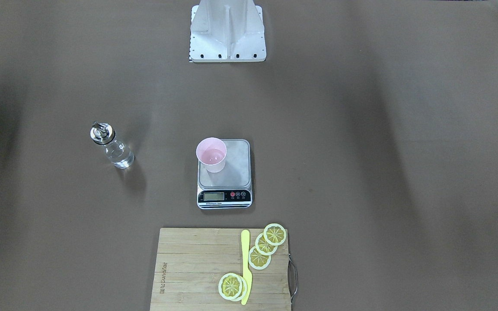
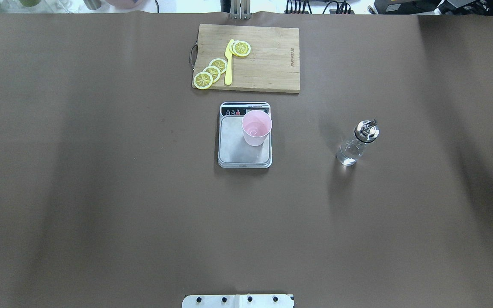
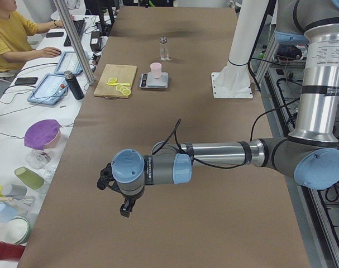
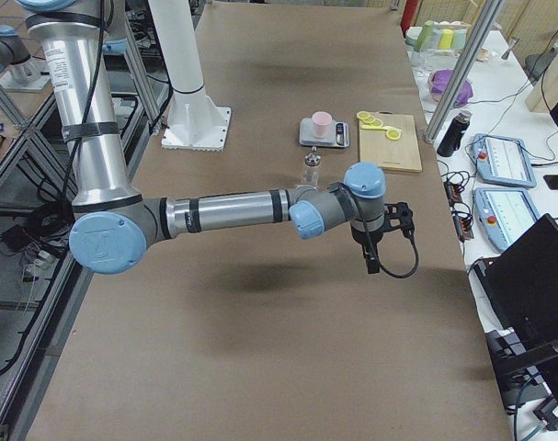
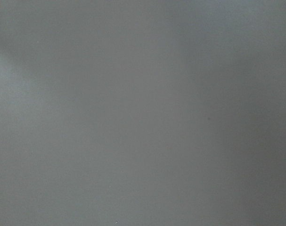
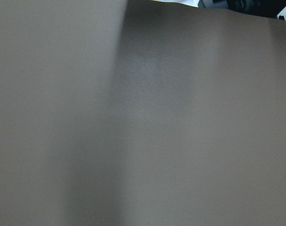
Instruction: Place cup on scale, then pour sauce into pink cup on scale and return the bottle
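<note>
Starting at the robot's left end of the table [image 2: 101, 192], you find the left gripper [image 3: 124, 207] hanging over bare brown surface, well apart from everything; it shows only in a side view, its jaws wide open and holding nothing; moving right, at the far edge lies the wooden cutting board [image 2: 268, 60], with lemon slices [image 2: 212, 72] and a yellow knife [image 2: 228, 64] on its left half; just nearer the robot sits the scale [image 2: 238, 154], its black display strip turned toward the board; the cup [image 2: 256, 128] stands upright on the silver plate, in the right corner nearest that strip, its rim covering part of the strip in the overhead view; further right, well apart from the scale, the bottle [image 2: 353, 145] stands upright on the table with nothing touching it, the sauce [image 2: 348, 156] clear in its lower body; last, at the right end, the right gripper [image 4: 372, 257] hangs above bare table, its jaws likewise wide open.
</note>
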You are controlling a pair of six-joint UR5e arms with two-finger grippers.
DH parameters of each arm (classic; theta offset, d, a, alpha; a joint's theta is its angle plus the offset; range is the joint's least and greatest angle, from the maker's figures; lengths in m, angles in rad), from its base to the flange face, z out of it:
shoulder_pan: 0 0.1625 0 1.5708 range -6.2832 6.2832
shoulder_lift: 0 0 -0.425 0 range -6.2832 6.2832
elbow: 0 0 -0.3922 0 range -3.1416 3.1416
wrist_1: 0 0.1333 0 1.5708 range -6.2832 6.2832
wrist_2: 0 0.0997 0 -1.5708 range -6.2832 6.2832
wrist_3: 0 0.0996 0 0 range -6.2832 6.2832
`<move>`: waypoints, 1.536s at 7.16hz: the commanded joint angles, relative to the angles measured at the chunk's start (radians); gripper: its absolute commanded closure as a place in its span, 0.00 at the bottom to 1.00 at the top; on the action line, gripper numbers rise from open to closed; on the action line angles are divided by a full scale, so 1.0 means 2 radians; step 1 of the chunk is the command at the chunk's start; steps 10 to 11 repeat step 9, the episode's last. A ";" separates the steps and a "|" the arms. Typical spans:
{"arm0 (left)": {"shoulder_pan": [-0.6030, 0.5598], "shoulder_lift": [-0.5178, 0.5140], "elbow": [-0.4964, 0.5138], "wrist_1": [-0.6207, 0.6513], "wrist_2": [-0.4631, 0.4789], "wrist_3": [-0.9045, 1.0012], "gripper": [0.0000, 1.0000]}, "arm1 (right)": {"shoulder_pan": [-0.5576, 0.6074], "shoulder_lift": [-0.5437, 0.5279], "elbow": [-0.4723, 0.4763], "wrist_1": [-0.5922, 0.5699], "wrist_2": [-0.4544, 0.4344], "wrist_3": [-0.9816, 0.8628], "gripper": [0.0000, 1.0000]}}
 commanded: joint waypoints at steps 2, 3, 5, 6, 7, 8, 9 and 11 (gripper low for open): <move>-0.013 0.019 -0.015 -0.008 -0.001 -0.055 0.00 | 0.029 0.009 -0.002 -0.094 0.039 -0.038 0.00; -0.013 0.014 -0.022 -0.009 0.000 -0.077 0.00 | 0.034 0.001 0.004 -0.095 0.047 -0.067 0.00; -0.012 0.004 -0.038 -0.008 0.001 -0.079 0.00 | 0.037 -0.004 0.007 -0.094 0.068 -0.070 0.00; -0.012 0.005 -0.036 -0.007 0.003 -0.079 0.00 | 0.039 -0.005 0.005 -0.094 0.061 -0.071 0.00; -0.012 0.004 -0.035 -0.007 0.002 -0.079 0.00 | 0.039 -0.012 0.008 -0.094 0.061 -0.071 0.00; -0.011 0.003 -0.037 -0.007 0.004 -0.079 0.00 | 0.039 -0.016 0.011 -0.093 0.061 -0.071 0.00; -0.011 0.003 -0.038 -0.007 0.002 -0.079 0.00 | 0.039 -0.017 0.011 -0.094 0.061 -0.071 0.00; -0.011 0.003 -0.038 -0.007 0.002 -0.079 0.00 | 0.039 -0.017 0.011 -0.094 0.061 -0.071 0.00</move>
